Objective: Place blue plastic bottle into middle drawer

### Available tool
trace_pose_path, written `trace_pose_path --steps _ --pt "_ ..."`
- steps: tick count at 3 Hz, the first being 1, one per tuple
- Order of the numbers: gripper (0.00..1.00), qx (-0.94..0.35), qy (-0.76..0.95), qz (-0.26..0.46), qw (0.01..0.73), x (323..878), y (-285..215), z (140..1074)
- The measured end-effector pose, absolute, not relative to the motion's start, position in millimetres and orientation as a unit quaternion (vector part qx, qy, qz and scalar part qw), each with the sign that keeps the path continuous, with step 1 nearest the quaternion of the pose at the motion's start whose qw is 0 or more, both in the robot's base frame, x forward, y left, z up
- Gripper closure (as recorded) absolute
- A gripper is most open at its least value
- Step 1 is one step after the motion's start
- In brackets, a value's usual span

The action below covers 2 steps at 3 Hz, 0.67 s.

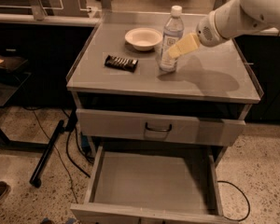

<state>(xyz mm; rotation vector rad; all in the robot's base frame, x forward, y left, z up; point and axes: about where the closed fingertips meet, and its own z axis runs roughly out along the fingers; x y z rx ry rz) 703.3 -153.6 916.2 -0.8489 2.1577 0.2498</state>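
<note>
Clear plastic with a white cap, the blue plastic bottle point(171, 38) stands upright on the grey table point(210, 80), toward the back of the top. It is just right of a white bowl point(143, 38) and to the right of a dark wrapped snack bar point(121, 63). A white arm reaches in from the right, and its pale yellow tool point(176, 51) sits at the bottle's lower half, its tip overlapping the label. I cannot tell from this angle whether the tool is spread around the bottle, together, or merely beside it. Below, the upper drawer front point(130, 125) with its dark loop handle is shut. The middle drawer point(151, 181) stands pulled out, its floor bare.

I judge the step in hand to be the grasp: the bottle is not yet lifted and the drawer is ready. The next move calls for a firm hold on the bottle's body without tipping it toward the bowl. Then comes a lift, a carry forward past the table's front edge, and a descent into the drawer, clear of the shut front above it.
</note>
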Motion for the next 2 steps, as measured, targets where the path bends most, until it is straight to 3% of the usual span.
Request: trace_pose_path --steps 2 --pt "0.0 -0.335 0.847 0.122 0.394 732 -118 900"
